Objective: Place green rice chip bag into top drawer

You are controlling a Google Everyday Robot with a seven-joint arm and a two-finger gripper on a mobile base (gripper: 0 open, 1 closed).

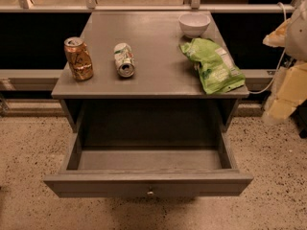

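Observation:
The green rice chip bag [213, 63] lies flat on the right side of the grey cabinet top [153, 37], its lower end near the front right corner. The top drawer [148, 182] is pulled out wide open below it, and nothing shows inside. Its small round knob [150, 192] sits in the middle of the front panel. My gripper [287, 92] is the pale cream and yellow shape at the right edge of the view. It is off the side of the cabinet, to the right of the bag and apart from it.
An orange can [79, 59] stands upright at the left of the top. A green-and-white can [124, 60] lies on its side near the middle. A white bowl [194, 24] sits at the back right, just behind the bag. The floor around is speckled, with a railing behind.

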